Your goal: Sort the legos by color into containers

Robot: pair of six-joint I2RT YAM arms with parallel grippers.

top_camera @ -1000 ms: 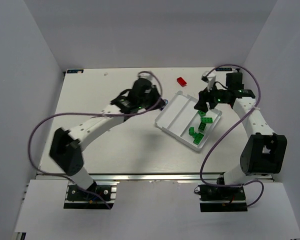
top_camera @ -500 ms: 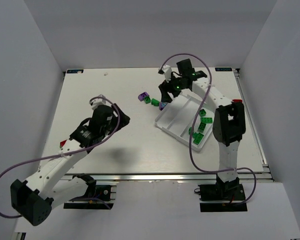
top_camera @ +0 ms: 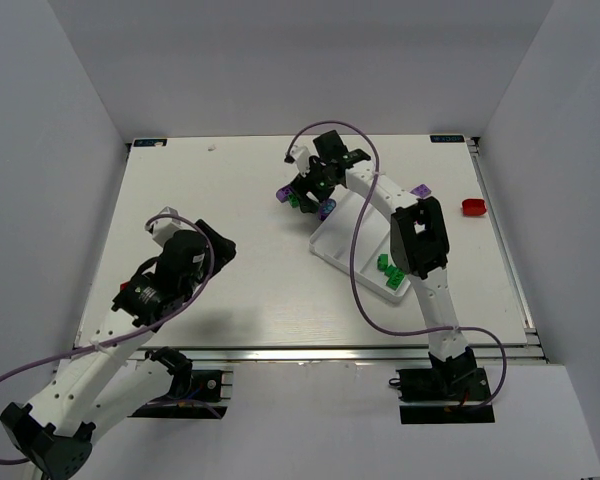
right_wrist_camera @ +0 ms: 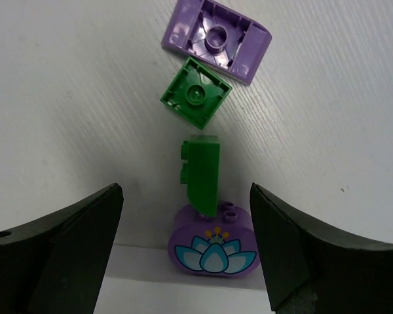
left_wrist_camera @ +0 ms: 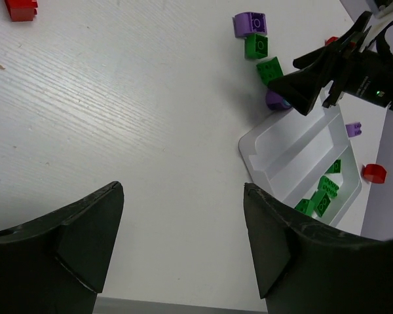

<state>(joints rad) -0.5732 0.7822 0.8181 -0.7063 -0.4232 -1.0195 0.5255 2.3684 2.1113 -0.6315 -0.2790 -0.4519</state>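
Note:
My right gripper (right_wrist_camera: 185, 190) hangs open over a cluster of legos just left of the white tray (top_camera: 352, 222). Between its fingers a green brick (right_wrist_camera: 203, 173) lies on its side. That brick touches a rounded purple brick with a lotus print (right_wrist_camera: 215, 248), which rests against the tray's edge. Beyond them lie an upturned green square brick (right_wrist_camera: 195, 99) and an upturned purple brick (right_wrist_camera: 216, 40). Several green bricks (top_camera: 390, 270) lie in the tray's right compartment. My left gripper (left_wrist_camera: 182, 188) is open and empty above bare table, far left of the tray.
A small purple brick (top_camera: 418, 190) and a red brick (top_camera: 472, 207) lie on the table right of the tray. Another red brick (left_wrist_camera: 19, 8) sits at the far left in the left wrist view. White walls enclose the table.
The right gripper has gone from over the tray's right side to the cluster left of the tray. The left arm has drawn back to the near left. Both grippers have opened wider.

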